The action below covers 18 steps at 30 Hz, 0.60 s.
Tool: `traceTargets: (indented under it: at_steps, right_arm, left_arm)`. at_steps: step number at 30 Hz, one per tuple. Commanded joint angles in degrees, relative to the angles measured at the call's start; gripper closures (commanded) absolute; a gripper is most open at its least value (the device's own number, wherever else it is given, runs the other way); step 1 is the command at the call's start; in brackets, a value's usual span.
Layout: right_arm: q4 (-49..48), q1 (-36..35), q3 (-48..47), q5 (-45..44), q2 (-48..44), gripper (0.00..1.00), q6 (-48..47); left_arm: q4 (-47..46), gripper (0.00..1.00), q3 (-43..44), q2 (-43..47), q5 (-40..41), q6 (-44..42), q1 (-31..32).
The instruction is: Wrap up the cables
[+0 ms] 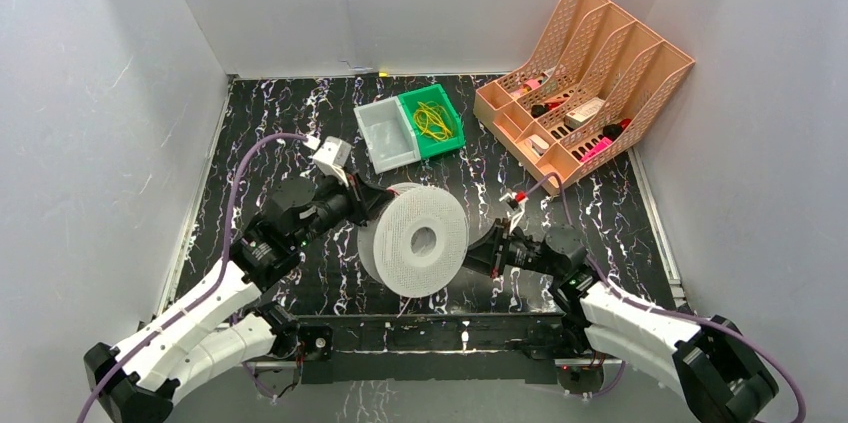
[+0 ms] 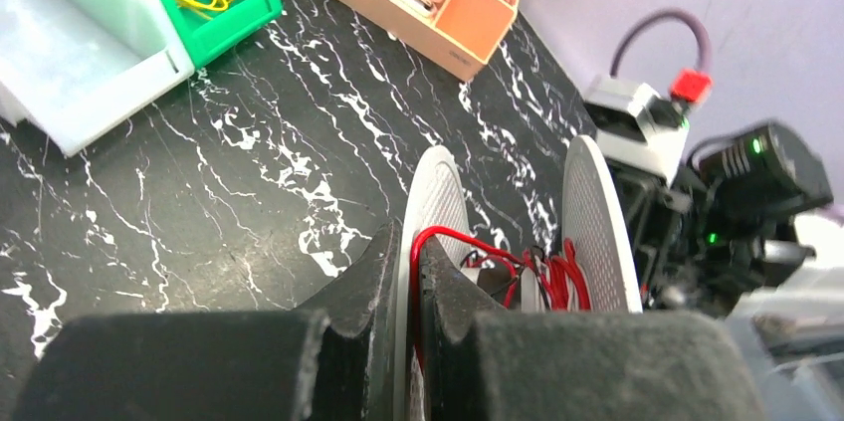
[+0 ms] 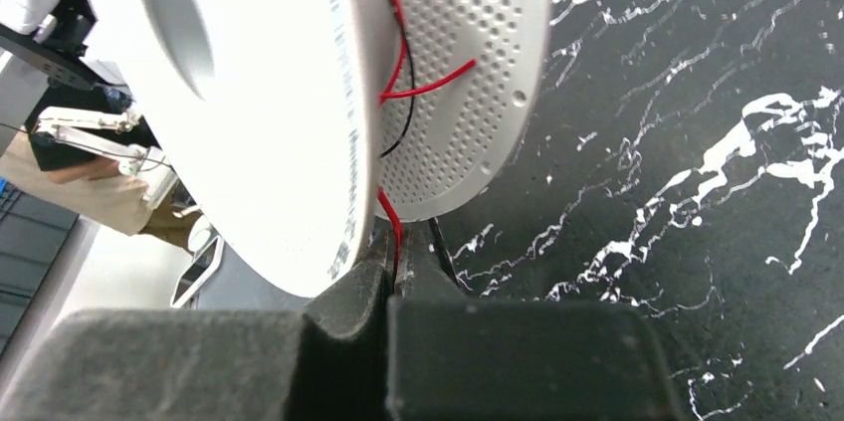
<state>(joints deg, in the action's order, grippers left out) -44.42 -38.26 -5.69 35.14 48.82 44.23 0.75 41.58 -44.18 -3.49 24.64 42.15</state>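
On the counter (image 1: 270, 123): black, marble-look top with white veins, closed in by plain pale walls (image 1: 100, 93) on the left, back and right.

Left side: bare counter runs along the left wall. The left claw (image 2: 409, 247) is clamped narrowly on one flange of the white perforated spool (image 1: 420, 238). The spool is held up in the air at centre, near the front edge.

Centre back: a clear bin (image 1: 385, 135) touches a green bin (image 1: 435, 121) that holds a yellow wire tangle (image 1: 432, 120). A strip of bare counter lies between the bins and the spool.

The red wire (image 2: 552, 277) is bunched between the spool's two flanges. One strand drops out of the spool into the right claw (image 3: 403, 257), which is pinched nearly closed on it.

Small print runs along the flange rim (image 3: 343, 142) but is too blurred to read.

Right back corner: a peach file rack (image 1: 590, 73) stands close to the right wall, with bare counter in front of it.
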Motion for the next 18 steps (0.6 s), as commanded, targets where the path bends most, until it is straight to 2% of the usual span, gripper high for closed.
traceTargets:
  at_steps: [1,9,18]
  right_arm:
    - [-6.5,-1.0,1.0,3.7,-4.9,1.0,2.5]
    - [-5.5,-1.2,0.2,2.8,-7.7,1.0,2.5]
    - [-12.7,-6.8,-2.4,-2.0,0.3,1.0,2.4]
  left_arm:
    - [-8.2,1.0,0.6,-1.4,6.9,11.5,-5.2]
    - [-5.2,1.0,0.3,-3.4,8.2,20.5,-10.7]
    - [1.2,1.0,-0.1,-5.1,13.8,27.0,-11.5]
